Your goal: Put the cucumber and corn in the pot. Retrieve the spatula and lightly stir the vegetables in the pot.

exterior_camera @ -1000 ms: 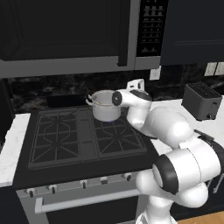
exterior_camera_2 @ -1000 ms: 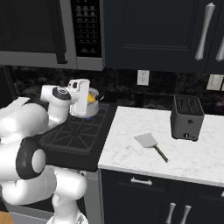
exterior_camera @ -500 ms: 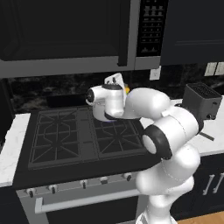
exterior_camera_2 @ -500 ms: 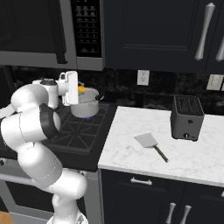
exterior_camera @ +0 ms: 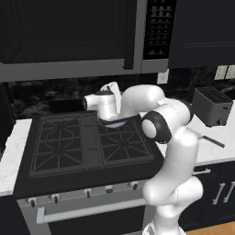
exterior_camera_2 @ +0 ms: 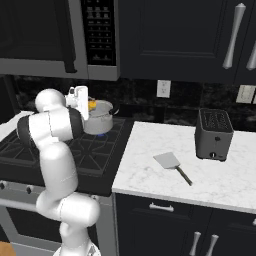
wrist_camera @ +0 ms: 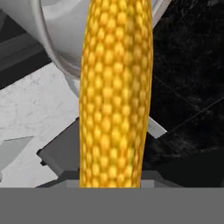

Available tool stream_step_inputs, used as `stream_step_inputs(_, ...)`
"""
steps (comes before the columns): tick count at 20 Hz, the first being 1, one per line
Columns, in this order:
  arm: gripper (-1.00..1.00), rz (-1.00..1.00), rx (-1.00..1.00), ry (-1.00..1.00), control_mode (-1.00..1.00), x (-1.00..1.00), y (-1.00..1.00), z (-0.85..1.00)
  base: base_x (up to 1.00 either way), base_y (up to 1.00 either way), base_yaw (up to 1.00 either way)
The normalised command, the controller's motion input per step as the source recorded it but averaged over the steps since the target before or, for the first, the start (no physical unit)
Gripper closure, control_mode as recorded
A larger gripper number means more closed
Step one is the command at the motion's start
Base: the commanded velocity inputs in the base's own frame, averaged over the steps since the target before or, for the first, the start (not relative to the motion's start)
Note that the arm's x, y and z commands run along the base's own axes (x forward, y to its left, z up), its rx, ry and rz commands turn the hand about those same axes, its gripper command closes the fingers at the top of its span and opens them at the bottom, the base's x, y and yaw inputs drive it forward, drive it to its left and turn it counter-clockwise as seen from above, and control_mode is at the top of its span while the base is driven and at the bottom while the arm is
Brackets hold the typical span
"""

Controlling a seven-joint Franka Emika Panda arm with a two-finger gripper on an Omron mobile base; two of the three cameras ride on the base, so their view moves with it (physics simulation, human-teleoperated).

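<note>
With the gripper [exterior_camera_2: 85, 102] clamped on the corn [wrist_camera: 114, 96] beside the pot [exterior_camera_2: 100, 118], centre the cob over the rim, then release low.

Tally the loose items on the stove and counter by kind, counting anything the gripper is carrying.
Pots: 1, the pot on the back burner.
Corn cobs: 1, the corn held in the gripper.
Spatulas: 1, the spatula lying on the counter.
Toasters: 1, the toaster on the counter.
Total: 4
</note>
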Motion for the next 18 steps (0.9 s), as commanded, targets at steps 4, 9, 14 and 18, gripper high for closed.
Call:
stream_step_inputs(4, 1.00, 0.00, 0.00, 0.08, -1.00, 0.43, 0.00, -0.12, 0.00, 0.00, 0.00)
stream_step_inputs(9, 1.00, 0.00, 0.00, 0.11, -1.00, 0.33, -0.03, -0.11, 0.00, 0.00, 0.00)
stream_step_inputs(14, 1.00, 0.00, 0.00, 0.11, -1.00, 0.22, -0.05, -0.32, 0.00, 0.00, 0.00)
stream_step_inputs(18, -1.00, 0.00, 0.00, 0.09, -1.00, 0.25, -0.01, -0.08, 0.00, 0.00, 0.00)
